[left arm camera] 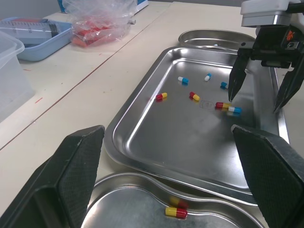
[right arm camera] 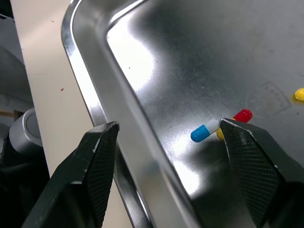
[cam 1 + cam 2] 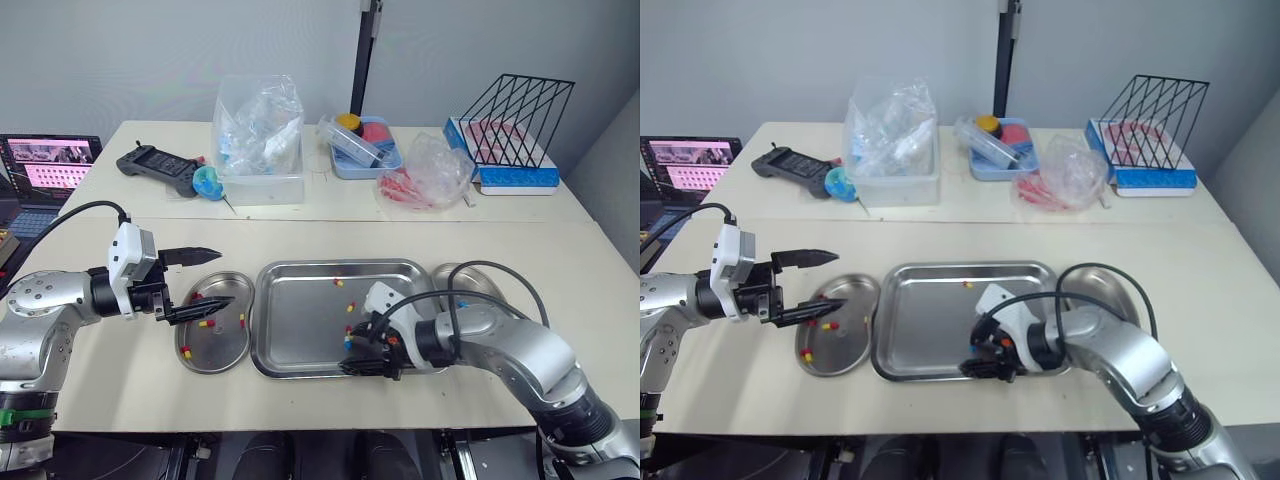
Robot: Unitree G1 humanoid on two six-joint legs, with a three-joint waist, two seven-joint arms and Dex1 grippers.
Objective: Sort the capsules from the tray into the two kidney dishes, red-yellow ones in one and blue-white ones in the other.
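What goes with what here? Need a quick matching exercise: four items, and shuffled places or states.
Items
1. left end effector
2. right end effector
3. left dish
4. laptop

Places or states
A. holds red-yellow capsules
B. open, low in the tray, by a blue-white capsule
C. open, above the left dish
D. screen lit, at the robot's far left

Pairs: 1-C, 2-B, 3-A, 4-D
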